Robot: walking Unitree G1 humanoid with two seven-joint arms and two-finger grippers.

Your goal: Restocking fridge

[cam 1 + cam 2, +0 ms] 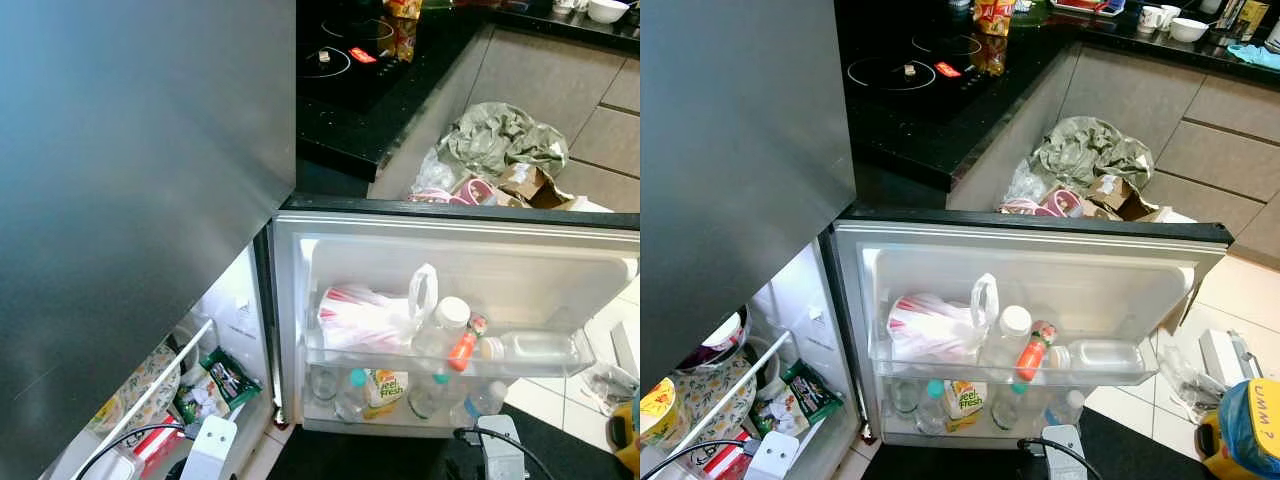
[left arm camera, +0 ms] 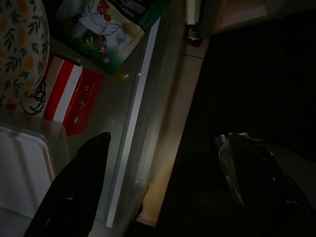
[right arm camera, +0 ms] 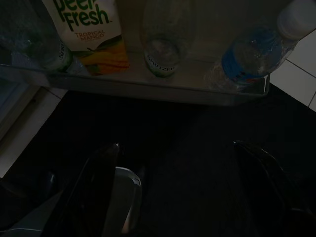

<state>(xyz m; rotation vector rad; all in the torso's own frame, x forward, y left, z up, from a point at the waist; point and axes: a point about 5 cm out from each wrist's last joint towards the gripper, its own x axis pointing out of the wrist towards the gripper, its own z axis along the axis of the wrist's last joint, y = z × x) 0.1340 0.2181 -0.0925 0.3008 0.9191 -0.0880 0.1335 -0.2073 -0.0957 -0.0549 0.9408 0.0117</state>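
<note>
The fridge door [image 1: 1030,260] hangs open; below its juice carton [image 1: 962,398], our right gripper [image 3: 177,192] and left gripper [image 2: 163,187] are both spread.

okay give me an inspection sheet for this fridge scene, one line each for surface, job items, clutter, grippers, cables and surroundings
Surface: open fridge door with two racks; dark mat in front of the fridge.
Job's things: white plastic bag, clear bottles and an orange bottle in the upper rack; juice carton and water bottles in the lower rack.
Clutter: crumpled bags and cardboard on the floor behind the door; packets and a red box inside the fridge.
Grippers: left gripper open near the fridge's bottom edge; right gripper open below the lower rack; both empty.
Cables: black cable on each wrist.
Surroundings: black cooktop, tiled floor.
</note>
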